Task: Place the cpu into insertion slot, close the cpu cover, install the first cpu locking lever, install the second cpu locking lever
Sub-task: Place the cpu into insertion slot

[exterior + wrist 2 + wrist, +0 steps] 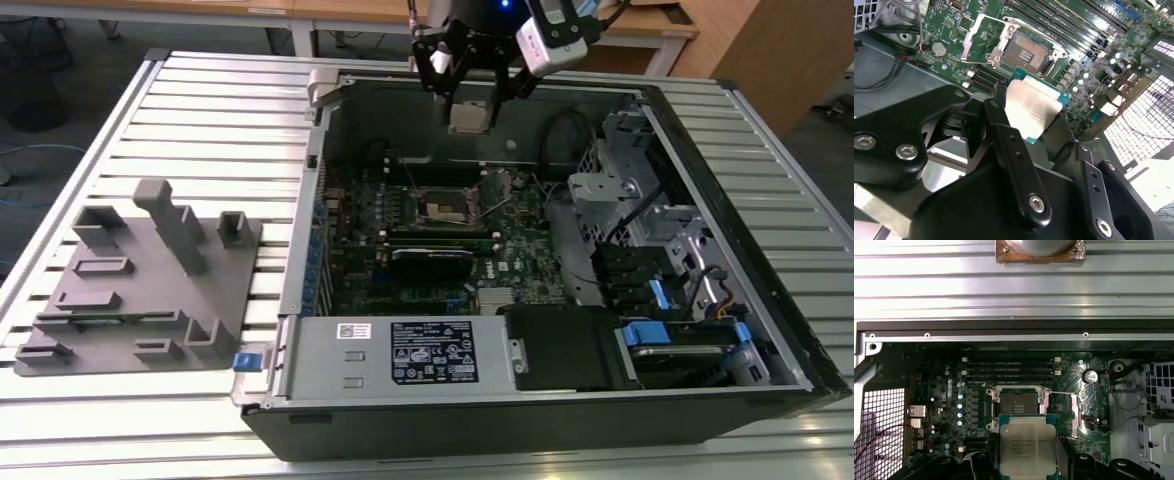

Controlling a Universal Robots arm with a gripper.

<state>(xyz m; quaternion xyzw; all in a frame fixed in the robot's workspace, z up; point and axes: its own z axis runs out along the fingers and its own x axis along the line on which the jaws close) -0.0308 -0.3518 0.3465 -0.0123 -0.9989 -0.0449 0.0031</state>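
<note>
Over the case (534, 425), cpu (1027, 445) pinched between the jaws of the gripper (473, 106)

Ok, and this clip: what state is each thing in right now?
cpu: held in the gripper, clear of the board, not seated.
gripper: shut on the cpu.
insertion slot: empty, contact field exposed.
cpu cover: swung open, off the slot.
computer case: lying on its side, side panel off.
</note>
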